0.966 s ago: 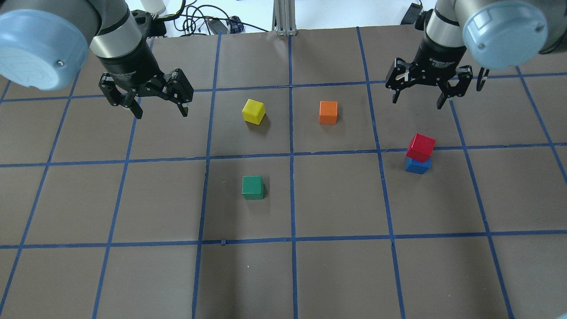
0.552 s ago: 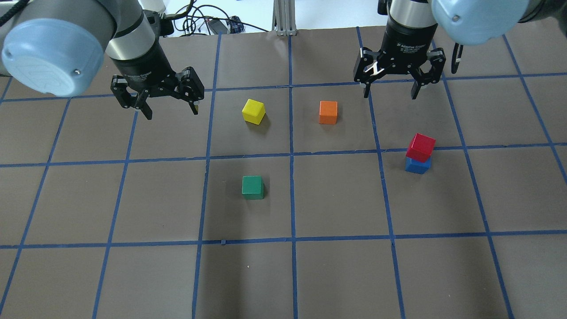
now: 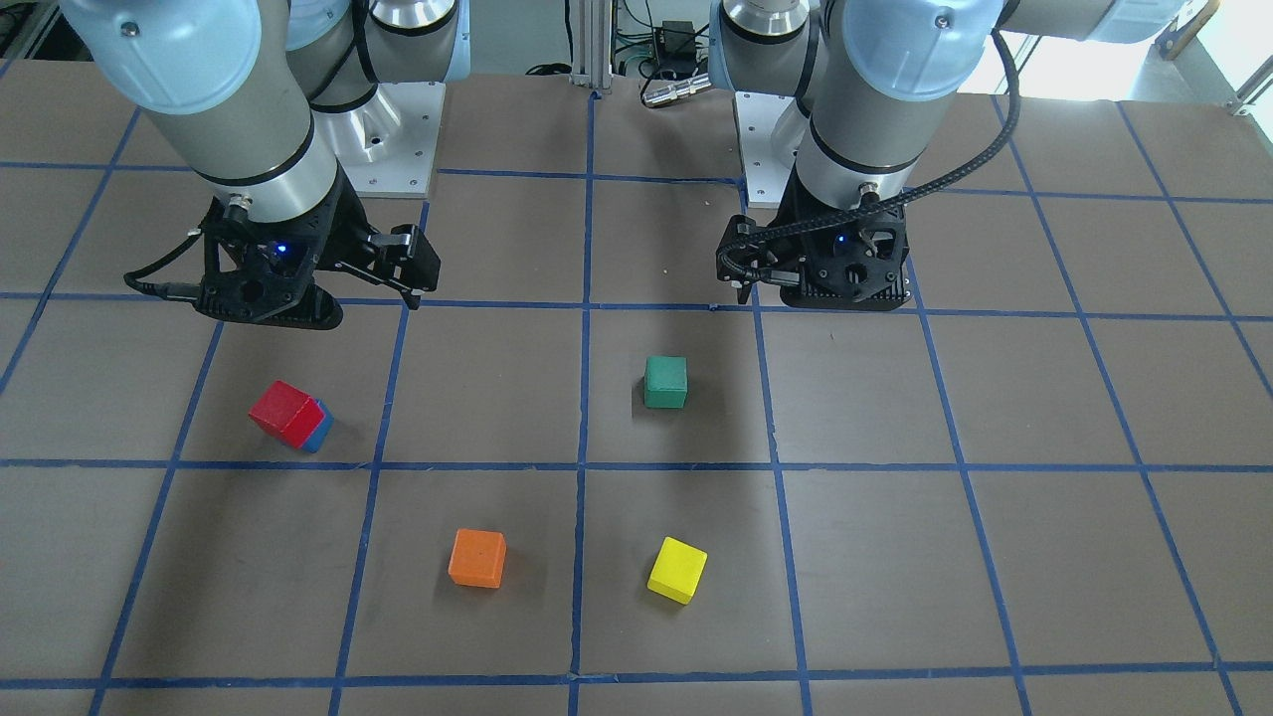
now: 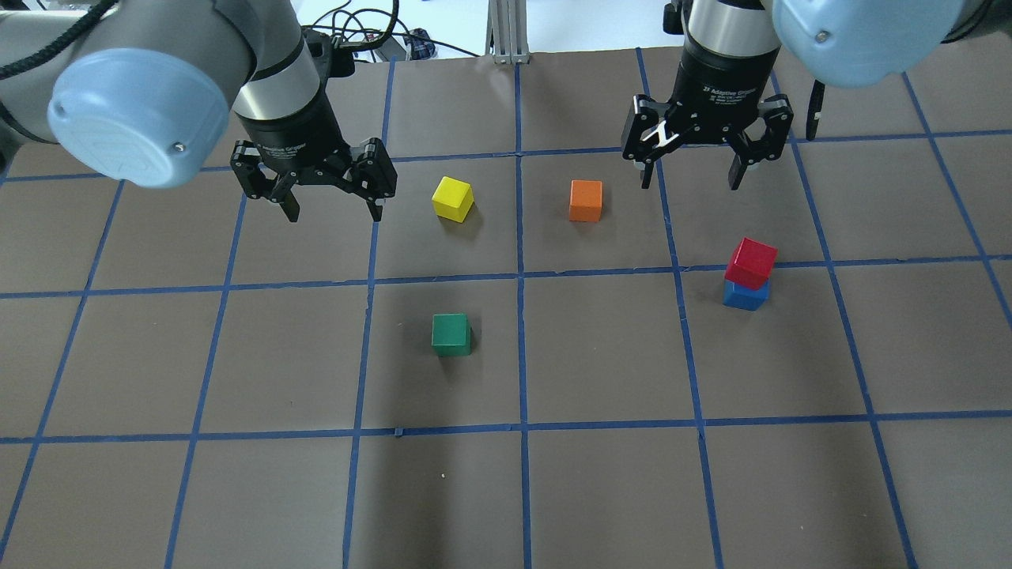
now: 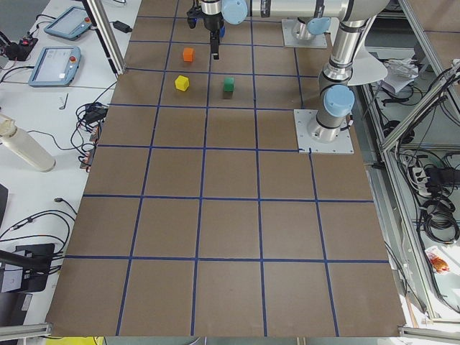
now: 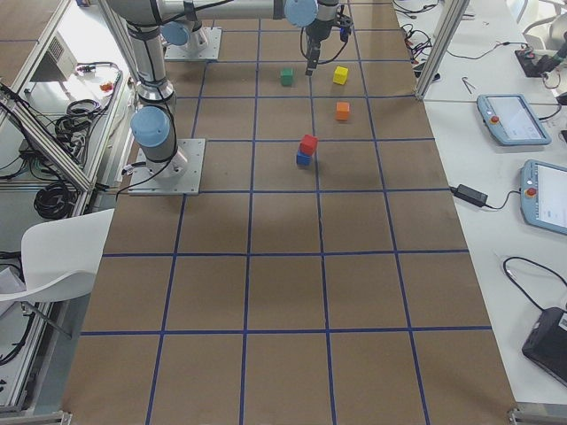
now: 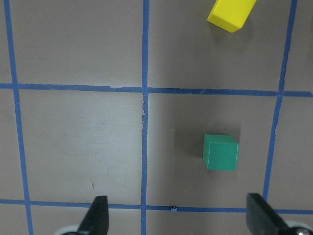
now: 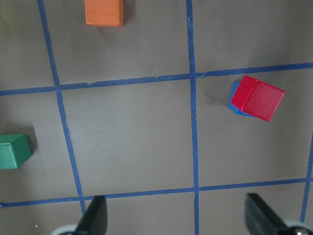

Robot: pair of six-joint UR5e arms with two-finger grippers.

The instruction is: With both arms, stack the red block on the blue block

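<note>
The red block [image 4: 751, 262] sits on top of the blue block [image 4: 745, 297], turned a little askew, on the right side of the table. The stack also shows in the right wrist view, red block [image 8: 258, 98] over blue block [image 8: 233, 99], and in the front view [image 3: 283, 412]. My right gripper [image 4: 691, 178] is open and empty, hanging above the table beyond and left of the stack. My left gripper [image 4: 334, 209] is open and empty, left of the yellow block. Neither gripper touches a block.
A yellow block [image 4: 453, 198] and an orange block [image 4: 586, 200] lie in the far middle. A green block [image 4: 451, 334] lies nearer, left of centre. The brown table carries a blue tape grid. Cables [image 4: 371, 39] lie past its far edge.
My left gripper has moved right, toward the yellow block. My right gripper has moved left, away from above the stack. Both stay open. The red-on-blue stack has not moved.
</note>
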